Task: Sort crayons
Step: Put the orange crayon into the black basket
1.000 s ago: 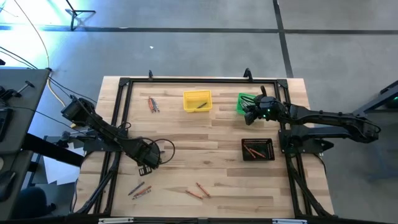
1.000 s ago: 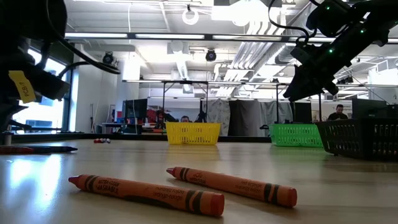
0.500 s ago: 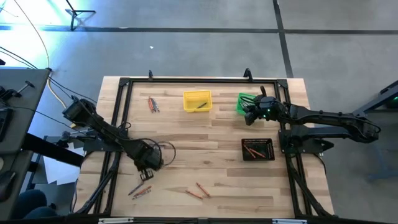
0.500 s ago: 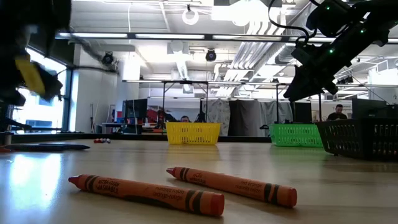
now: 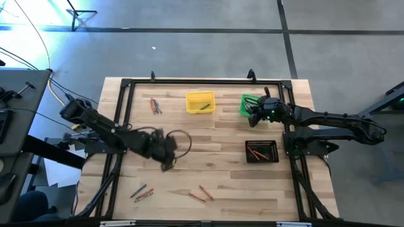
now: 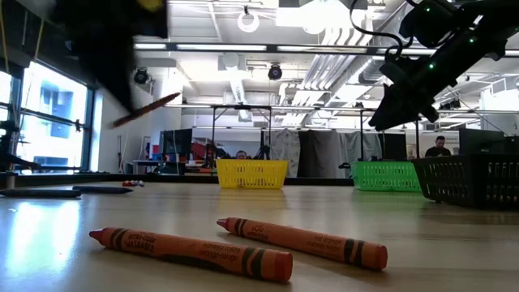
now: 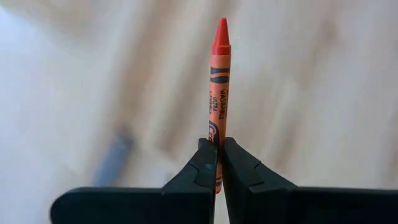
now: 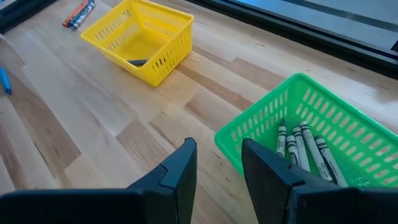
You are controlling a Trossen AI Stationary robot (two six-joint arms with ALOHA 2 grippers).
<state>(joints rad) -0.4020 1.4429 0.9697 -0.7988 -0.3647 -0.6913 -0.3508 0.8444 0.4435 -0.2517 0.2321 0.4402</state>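
Observation:
My left gripper (image 5: 166, 151) hangs over the table's middle, shut on an orange-red crayon (image 7: 218, 93), which also shows tilted in the low view (image 6: 146, 109). My right gripper (image 8: 214, 168) is open and empty, beside the green bin (image 5: 250, 104) that holds grey crayons (image 8: 305, 146). Two orange-red crayons (image 6: 243, 243) lie flat near the front edge. More crayons lie at the front left (image 5: 142, 192) and the far left (image 5: 154, 106). My left gripper pinches the orange-red crayon near its blunt end (image 7: 214, 138) between its two fingertips. The crayon runs on along the fingers, its pointed tip (image 7: 221, 28) away from the gripper. It is lifted clear of the table, tilted.
A yellow bin (image 5: 200, 102) with one dark crayon stands at the far middle. A black bin (image 5: 261, 151) with orange-red crayons stands at the right. A black frame (image 5: 126, 85) runs around the table's edges. People sit in the room behind.
My left gripper has dipped toward the near left crayons, then risen and swung toward the table's right and far side, over the middle. It now carries an orange-red crayon lifted clear of the table. My right arm has kept still.

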